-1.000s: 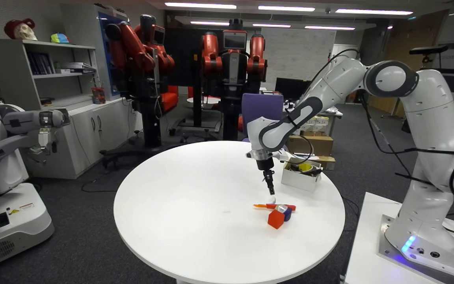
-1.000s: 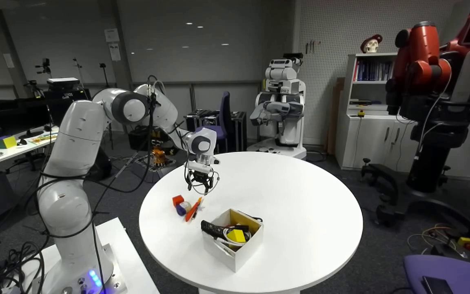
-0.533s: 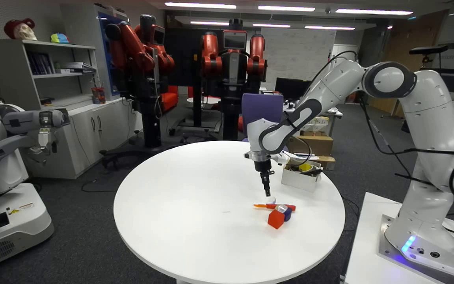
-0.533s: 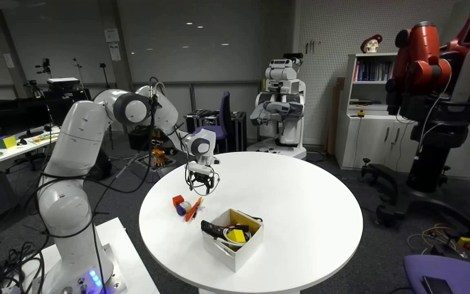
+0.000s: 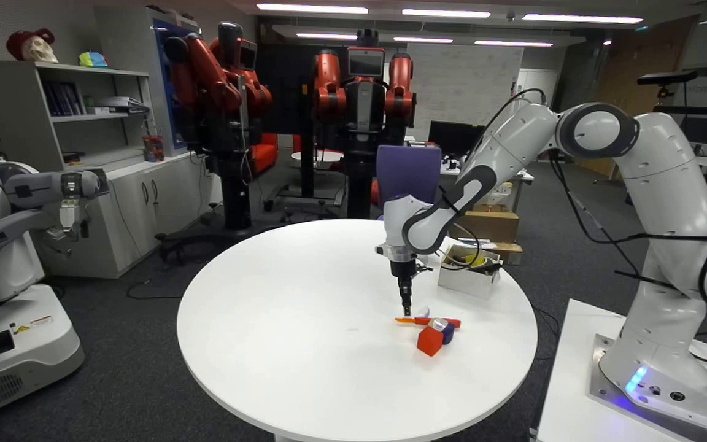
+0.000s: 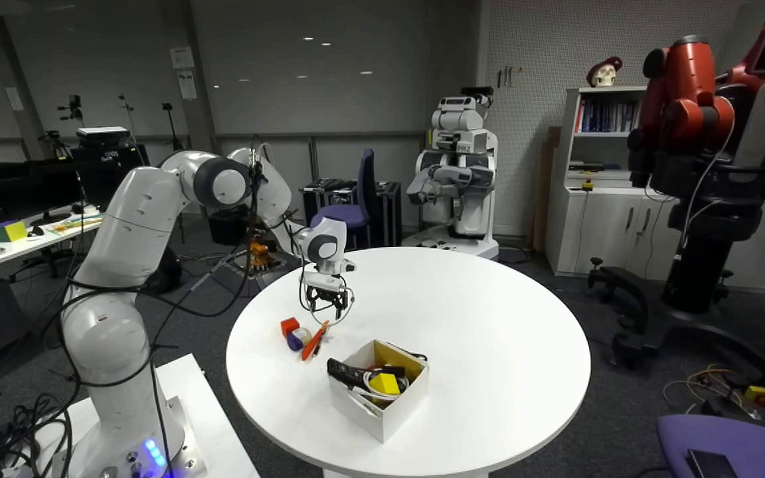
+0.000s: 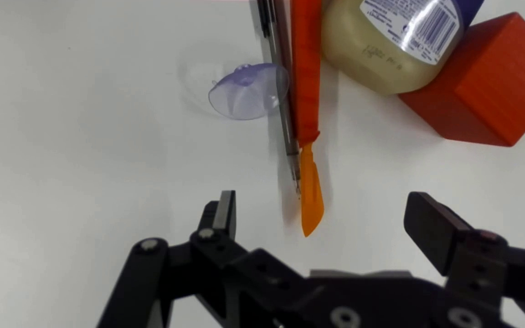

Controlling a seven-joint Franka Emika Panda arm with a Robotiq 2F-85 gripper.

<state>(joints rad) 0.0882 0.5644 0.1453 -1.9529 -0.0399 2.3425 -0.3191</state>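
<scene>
Evidently the pincer stood spread, holding nothing. Nearest lay a slim red-handled tool, its orange tip showing within the pincer's gap, probably light, stiff and slick, best pinched across the thicker red part just ahead. A pen ran alongside; farther ahead sat a clear suction cup and a bottle.
</scene>
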